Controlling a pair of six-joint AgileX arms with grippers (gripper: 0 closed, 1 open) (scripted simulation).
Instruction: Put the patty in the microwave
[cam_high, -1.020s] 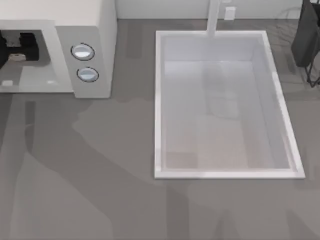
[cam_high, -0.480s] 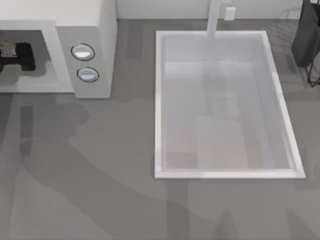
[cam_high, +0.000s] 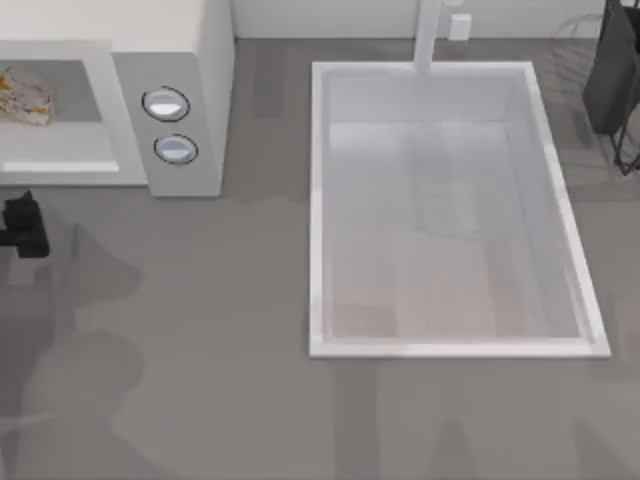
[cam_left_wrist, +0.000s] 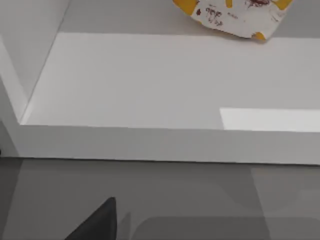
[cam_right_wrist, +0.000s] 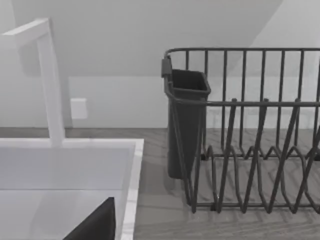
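Cream-white and speckled with orange-yellow, the patty (cam_high: 22, 95) is lying on the grey floor of the microwave (cam_high: 170, 60), which is standing at the far left corner of the worktop (cam_high: 200, 350). From the left wrist camera the patty (cam_left_wrist: 232, 17) is showing only its near edge, the rest being cut off, so its full outline is hard to judge. It is resting apart from the cavity walls as far as I can make out.

To my eye it is looking light, thin and probably soft or crumbly, with ragged edges; anyone taking hold again would do best pinching it gently across its flat faces near the middle, not at a thin rim that might break. It seems to be sitting flat, so the placing looks done.

Outside the cavity, the left gripper (cam_high: 22, 225) is hanging just in front of the microwave's open mouth at the worktop's left edge, holding nothing that I can see; whether its jaws are parted I cannot tell, since only a dark sliver is showing. The right arm is parked by the dish rack (cam_right_wrist: 245, 130) beyond the sink (cam_high: 320, 200), its jaws' state also unclear.
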